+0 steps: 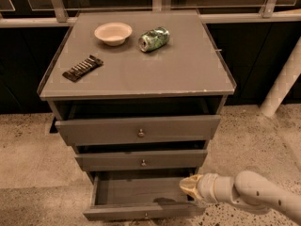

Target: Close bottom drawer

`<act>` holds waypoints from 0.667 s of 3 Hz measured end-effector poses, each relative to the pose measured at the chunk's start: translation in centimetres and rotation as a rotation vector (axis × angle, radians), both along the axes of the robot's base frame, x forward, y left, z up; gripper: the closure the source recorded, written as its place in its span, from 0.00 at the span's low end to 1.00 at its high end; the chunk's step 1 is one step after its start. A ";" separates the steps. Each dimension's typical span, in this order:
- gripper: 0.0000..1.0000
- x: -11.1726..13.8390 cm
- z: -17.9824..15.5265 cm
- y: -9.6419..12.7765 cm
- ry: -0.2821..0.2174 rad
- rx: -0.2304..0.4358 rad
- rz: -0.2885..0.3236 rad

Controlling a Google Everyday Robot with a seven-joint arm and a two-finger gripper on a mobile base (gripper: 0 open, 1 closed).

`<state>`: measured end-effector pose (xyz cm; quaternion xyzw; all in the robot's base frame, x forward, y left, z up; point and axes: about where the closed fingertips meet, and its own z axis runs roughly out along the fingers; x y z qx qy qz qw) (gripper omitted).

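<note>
The bottom drawer (136,210) is the lowest of three grey-brown drawers in the cabinet (136,74). It is pulled far out, its shallow inside open to view, with a small knob at the lower edge of the picture. My gripper (188,186) reaches in from the right on a white arm. Its yellowish tip sits over the drawer's right rear corner, just under the middle drawer (141,160).
The top drawer (138,130) and the middle drawer stand slightly out. On the cabinet top lie a white bowl (113,33), a crushed green can (154,38) and a dark snack bar (83,68). A white post (282,84) stands at the right. The floor is speckled stone.
</note>
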<state>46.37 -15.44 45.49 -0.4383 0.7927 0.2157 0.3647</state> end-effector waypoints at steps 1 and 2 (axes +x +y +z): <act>1.00 -1.5 -3.4 1.5 0.058 0.054 0.000; 1.00 -1.5 -3.4 1.5 0.058 0.054 0.000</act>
